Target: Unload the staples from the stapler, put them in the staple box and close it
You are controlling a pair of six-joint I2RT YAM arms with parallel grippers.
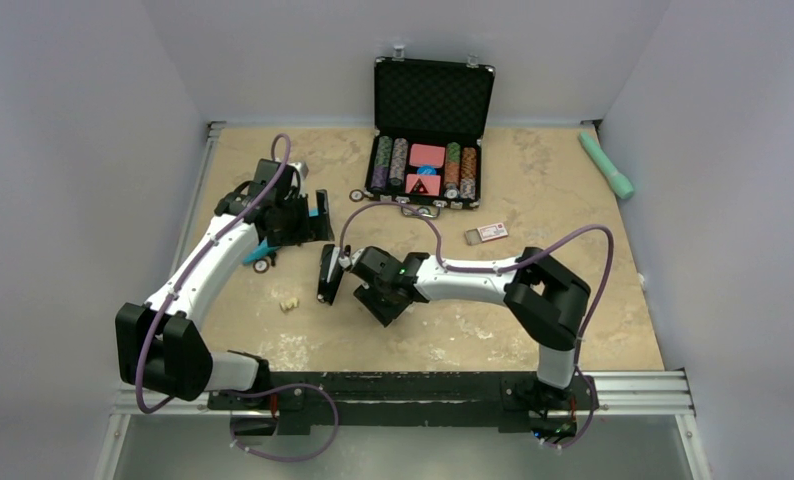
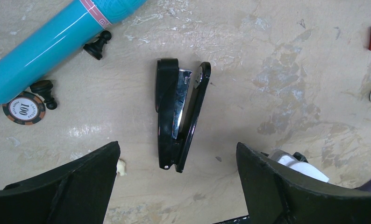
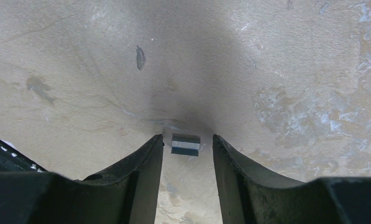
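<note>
**Top view.** The stapler [image 1: 328, 275] lies on the bench [image 1: 592, 323] near its centre, just left of the right arm [image 1: 473, 268]. The left arm [image 1: 208, 265] hangs over the far-left area.

**Left wrist view.** Left jaws: spread wide, holding nothing, above the stapler. The stapler lies on its side. Its two glossy black arms are parted in a narrow V, with the bright metal channel exposed between them. A smooth teal tube [image 2: 48, 42], two black pawns [image 2: 98, 45] and a poker chip [image 2: 24, 108] lie to its left.

**Right wrist view.** Right jaws: part-open, straddling the staples [image 3: 185, 144] with a gap on each side and nothing gripped. The strip is short, grey and square-edged. It appears to rest on the matt, mottled bench.

**Procedure.** The strip appears to be out of the channel, so the step in hand is probably securing it.
1. Keep the right jaws centred on the strip.
2. Lower them until the tips almost meet the bench.
3. Close slowly on the strip's sides, using light force. Glued staples are likely to break apart, and thin metal can slip from hard tips.
</note>
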